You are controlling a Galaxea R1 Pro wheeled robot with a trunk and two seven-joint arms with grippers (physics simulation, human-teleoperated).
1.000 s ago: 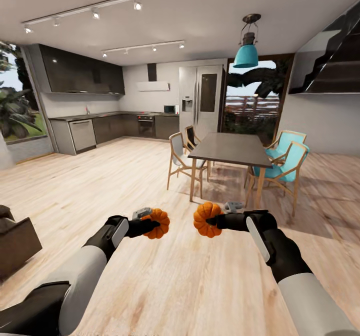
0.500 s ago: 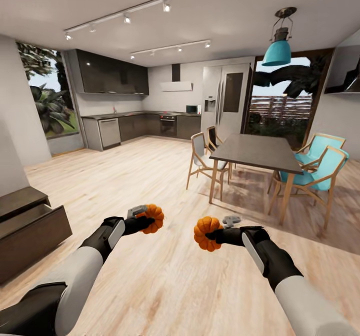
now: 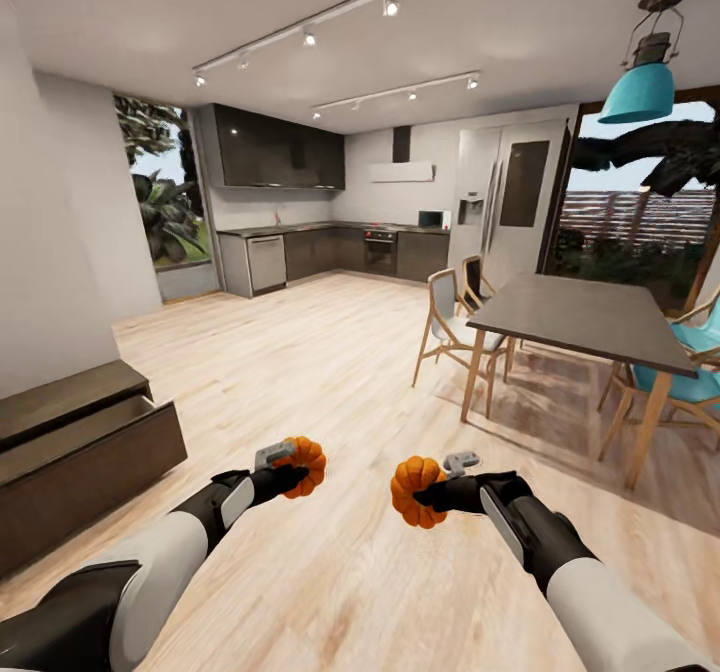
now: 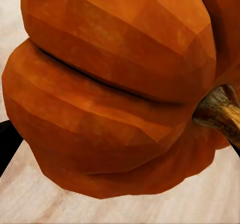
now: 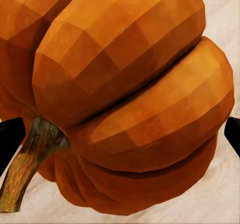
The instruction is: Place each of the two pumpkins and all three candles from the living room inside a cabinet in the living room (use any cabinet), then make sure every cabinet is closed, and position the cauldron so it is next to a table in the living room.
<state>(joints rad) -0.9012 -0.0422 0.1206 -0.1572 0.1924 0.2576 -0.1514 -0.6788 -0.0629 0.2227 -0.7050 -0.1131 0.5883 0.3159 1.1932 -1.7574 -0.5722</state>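
In the head view I hold two small orange ribbed pumpkins above the wooden floor. My left gripper [image 3: 292, 470] is shut on one pumpkin [image 3: 305, 464]; close up, that pumpkin [image 4: 115, 84] shows its brown stem. My right gripper [image 3: 425, 497] is shut on the other pumpkin [image 3: 413, 490], which the right wrist view shows large [image 5: 130, 99] with its stem curling out. The long low dark-brown cabinet [image 3: 70, 462] stands at the left against the wall, one drawer pulled slightly out. Candles, cauldron and coffee table are out of view.
A dark dining table [image 3: 590, 317] with wooden and teal chairs [image 3: 455, 327] stands ahead on the right. The kitchen [image 3: 320, 247] with dark cupboards and a fridge [image 3: 505, 207] lies at the far end. Open wooden floor [image 3: 300, 362] stretches between.
The whole view has swung left: the dining table slid toward the right edge and the dark-brown cabinet came further into view at the left. Both grippers keep their pumpkins.
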